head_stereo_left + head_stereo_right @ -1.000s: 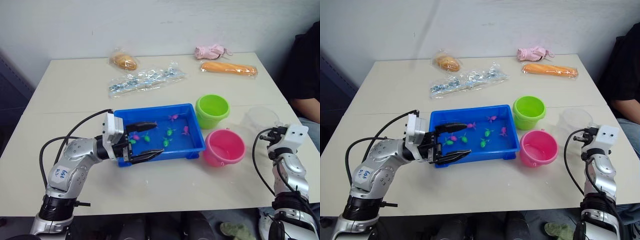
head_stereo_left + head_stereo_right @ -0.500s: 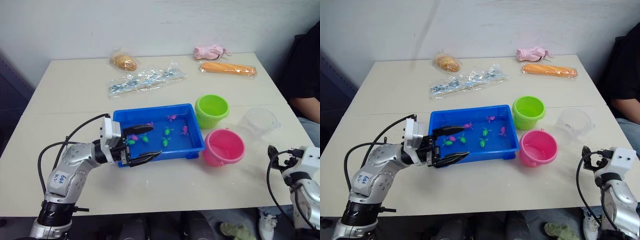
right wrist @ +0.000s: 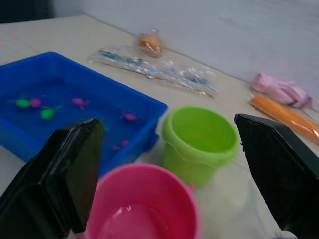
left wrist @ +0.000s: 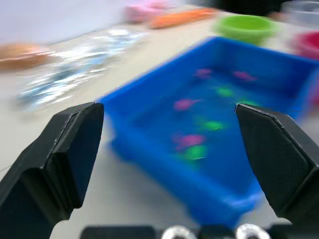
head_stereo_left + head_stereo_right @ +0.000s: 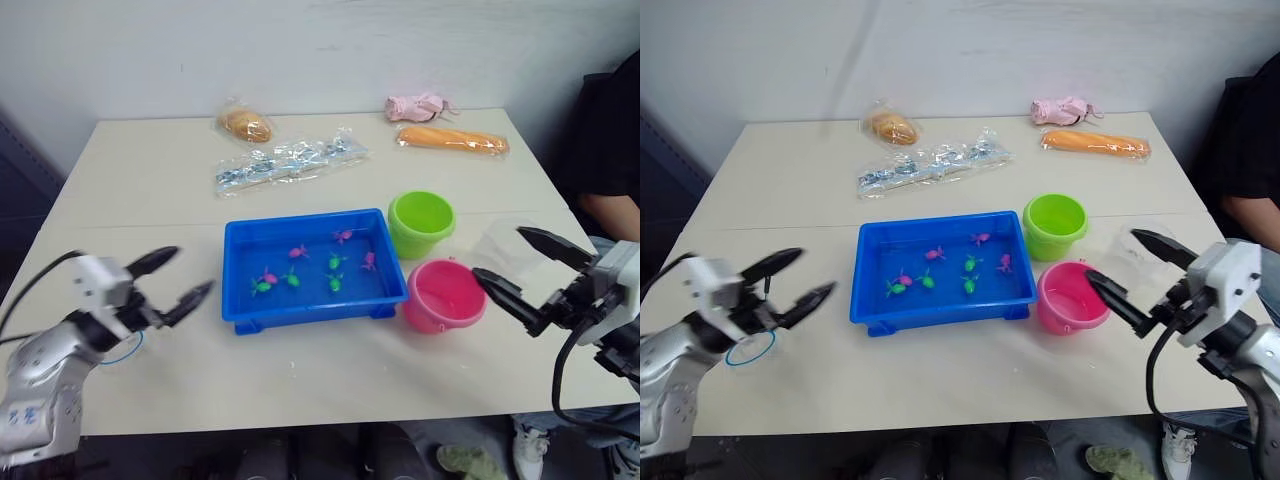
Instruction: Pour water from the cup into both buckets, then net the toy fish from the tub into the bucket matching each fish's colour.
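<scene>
Both claws (L, R) gape empty over beige table w/ tub.

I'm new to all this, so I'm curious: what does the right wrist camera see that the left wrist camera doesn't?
Right wrist view alone: water lying in the pink bucket, and the right gripper, open. Left wrist view alone: the left gripper, open. Both: the blue tub of toy fish, the green bucket and the packets along the table's far side.
</scene>
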